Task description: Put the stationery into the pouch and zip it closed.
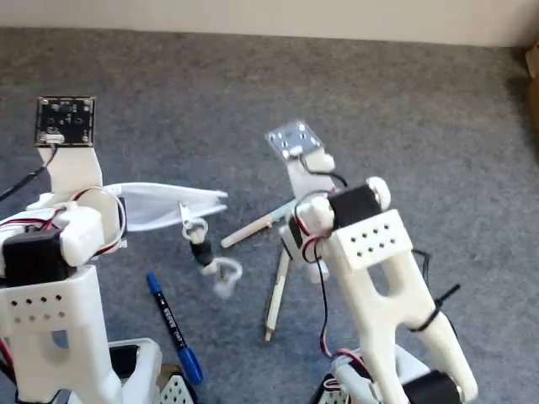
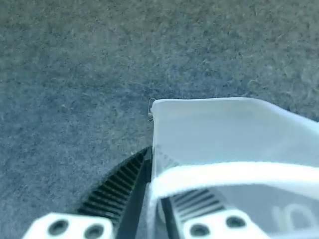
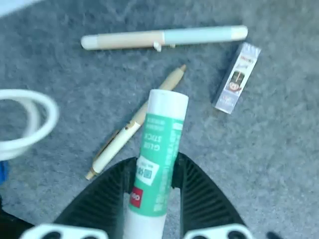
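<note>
1. The left gripper (image 2: pixel 154 172) is pinched shut on one edge of the white, see-through pouch (image 2: pixel 224 134). The pouch is held up above the grey table (image 2: pixel 75 74), in front of the left arm.
2. The right gripper (image 3: pixel 155 165) is clamped around a green and white glue stick (image 3: pixel 159 149).
3. Beyond the glue stick, a beige pen (image 3: pixel 134 124), a beige and pale blue pen (image 3: pixel 164 37) and a small box (image 3: pixel 237 77) lie apart on the table.
4. A white ring (image 3: pixel 25 119) hangs from the pouch's zip pull.
5. A blue pen (image 1: pixel 173 324) lies by the left arm's base, apart from the pouch.
</note>
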`<act>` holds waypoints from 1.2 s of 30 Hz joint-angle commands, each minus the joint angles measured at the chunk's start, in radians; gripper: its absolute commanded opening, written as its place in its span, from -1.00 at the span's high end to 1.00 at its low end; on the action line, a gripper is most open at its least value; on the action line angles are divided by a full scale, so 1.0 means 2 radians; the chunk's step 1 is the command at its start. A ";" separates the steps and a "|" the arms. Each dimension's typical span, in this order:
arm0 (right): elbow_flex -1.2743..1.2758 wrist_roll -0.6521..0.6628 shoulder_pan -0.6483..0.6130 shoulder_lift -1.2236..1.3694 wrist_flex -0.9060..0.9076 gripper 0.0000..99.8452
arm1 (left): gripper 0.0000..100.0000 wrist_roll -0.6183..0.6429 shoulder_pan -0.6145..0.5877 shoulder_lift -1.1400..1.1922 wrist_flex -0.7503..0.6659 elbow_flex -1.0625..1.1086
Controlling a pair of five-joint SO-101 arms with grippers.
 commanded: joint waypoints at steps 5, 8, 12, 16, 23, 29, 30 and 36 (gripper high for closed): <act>0.129 0.012 0.014 -0.079 -0.080 0.99 | 0.99 0.015 0.024 0.010 -0.039 0.035; 0.161 0.012 0.026 -0.081 -0.111 0.99 | 0.99 0.016 0.022 0.008 -0.044 0.044; 0.197 0.012 0.029 -0.080 -0.152 0.98 | 0.99 0.016 0.021 0.007 -0.045 0.048; 0.208 0.012 0.029 -0.079 -0.159 0.95 | 0.99 0.016 0.021 0.007 -0.045 0.048; 0.209 0.009 0.028 0.007 -0.159 0.78 | 0.99 0.015 0.021 0.007 -0.043 0.046; 0.184 0.008 0.028 0.108 -0.185 0.78 | 0.99 0.015 0.021 0.007 -0.042 0.048; 0.178 0.008 0.029 0.119 -0.185 0.78 | 0.99 0.015 0.021 0.007 -0.042 0.049; 0.152 0.008 0.031 0.167 -0.188 0.78 | 0.99 0.014 0.021 0.007 -0.041 0.049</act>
